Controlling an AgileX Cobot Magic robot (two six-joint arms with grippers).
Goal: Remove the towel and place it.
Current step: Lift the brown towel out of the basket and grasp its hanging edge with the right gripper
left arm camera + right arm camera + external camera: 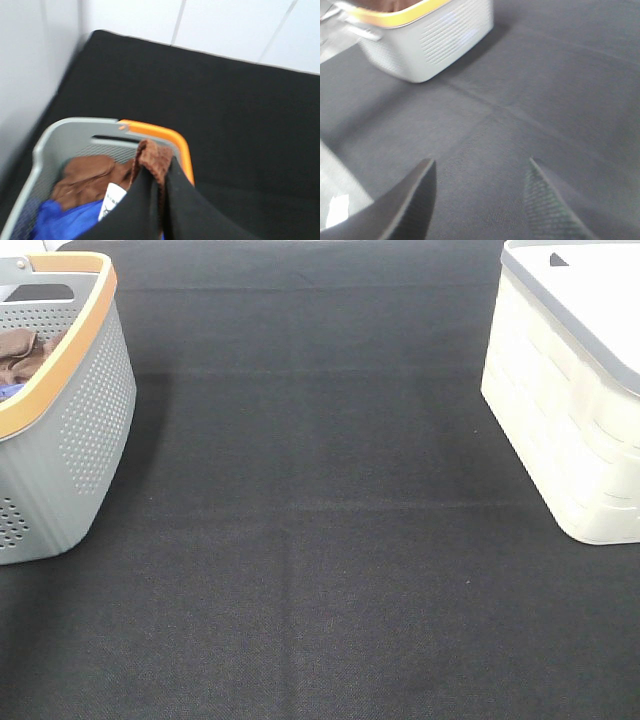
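A brown towel (25, 350) lies in the grey basket with an orange rim (70, 430) at the left, on top of blue cloth. In the left wrist view my left gripper (161, 172) is shut on a fold of the brown towel (152, 157) and holds it above the grey basket (55, 137); more brown cloth (90, 177) and blue cloth (65, 220) lie inside. My right gripper (480, 167) is open and empty above the black cloth table (545, 90). Neither gripper shows in the high view.
A white lidded box (575, 380) stands at the right edge of the black table (320, 540). The grey basket also shows far off in the right wrist view (425, 35). A white wall backs the table in the left wrist view.
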